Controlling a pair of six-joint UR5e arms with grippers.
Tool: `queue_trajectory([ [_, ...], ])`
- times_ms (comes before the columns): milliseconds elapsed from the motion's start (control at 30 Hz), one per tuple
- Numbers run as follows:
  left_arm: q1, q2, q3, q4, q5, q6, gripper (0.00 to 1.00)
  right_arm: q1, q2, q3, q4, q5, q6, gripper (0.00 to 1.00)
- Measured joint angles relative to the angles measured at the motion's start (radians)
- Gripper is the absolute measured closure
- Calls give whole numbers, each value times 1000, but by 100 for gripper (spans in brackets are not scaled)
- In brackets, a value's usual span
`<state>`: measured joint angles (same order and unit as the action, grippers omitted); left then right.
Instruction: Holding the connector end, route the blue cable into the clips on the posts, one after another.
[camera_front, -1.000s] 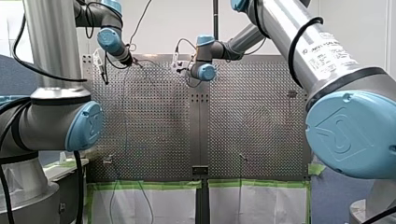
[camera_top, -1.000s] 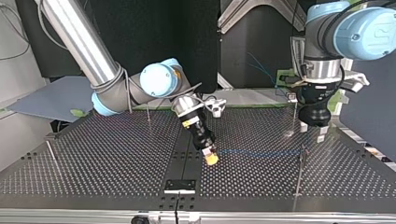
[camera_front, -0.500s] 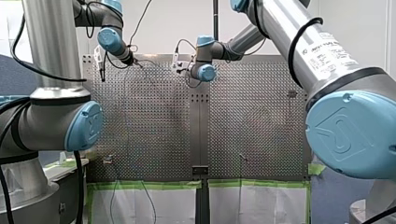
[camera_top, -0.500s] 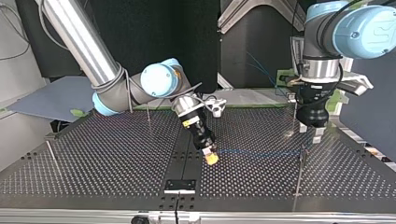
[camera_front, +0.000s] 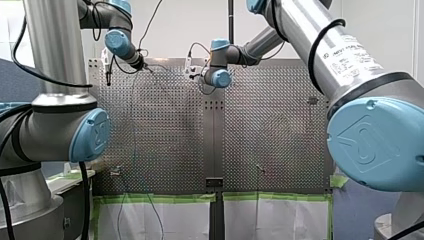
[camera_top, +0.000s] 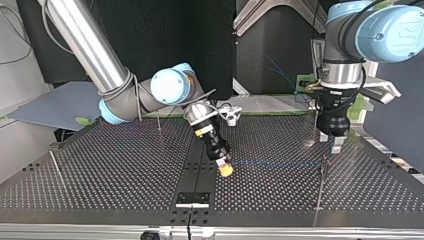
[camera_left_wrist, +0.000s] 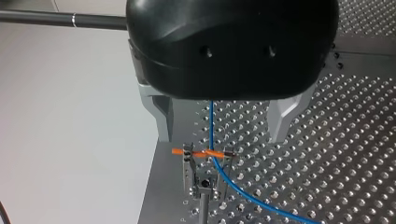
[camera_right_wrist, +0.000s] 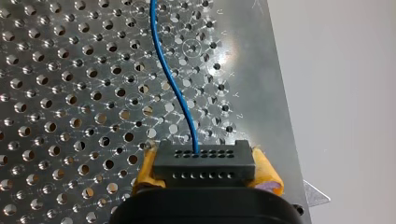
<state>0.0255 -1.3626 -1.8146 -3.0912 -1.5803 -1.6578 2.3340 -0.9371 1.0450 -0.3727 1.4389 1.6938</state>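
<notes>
Perforated table (camera_top: 125, 165): right gripper (camera_top: 226, 169) clamps black connector (camera_right_wrist: 204, 163) between yellow pads (camera_right_wrist: 265, 171), mid-table. From it the blue cable (camera_right_wrist: 175, 93) runs toward the table's edge, crossing the clip (camera_left_wrist: 204, 154) directly beneath left gripper (camera_left_wrist: 222, 136), whose metal fingers (camera_left_wrist: 163, 119) stand wide apart, holding nothing.

Thin blue cable (camera_left_wrist: 211, 126) across post clip (camera_left_wrist: 203, 178), black connector (camera_right_wrist: 204, 163) at end.

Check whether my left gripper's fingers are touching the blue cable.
Apart. The left wrist view shows the blue cable running between the open left gripper's fingers, with bare table showing on either side of it.
</notes>
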Motion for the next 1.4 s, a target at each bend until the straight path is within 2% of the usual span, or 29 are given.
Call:
queue_trajectory([
  [400,-4,0,0,3,6,-3,0,0,1,0,1,0,-1,100],
  [700,-21,-4,4,63,84,-23,0,-1,2,0,2,-1,-3,100],
  [867,-42,-26,40,74,112,-37,0,-1,2,0,2,-1,-4,100],
  [1167,-85,-104,123,24,85,-17,0,-4,2,-1,0,0,-3,100],
  [1400,-99,-131,157,31,65,-16,0,-5,2,-1,0,0,-2,100],
])
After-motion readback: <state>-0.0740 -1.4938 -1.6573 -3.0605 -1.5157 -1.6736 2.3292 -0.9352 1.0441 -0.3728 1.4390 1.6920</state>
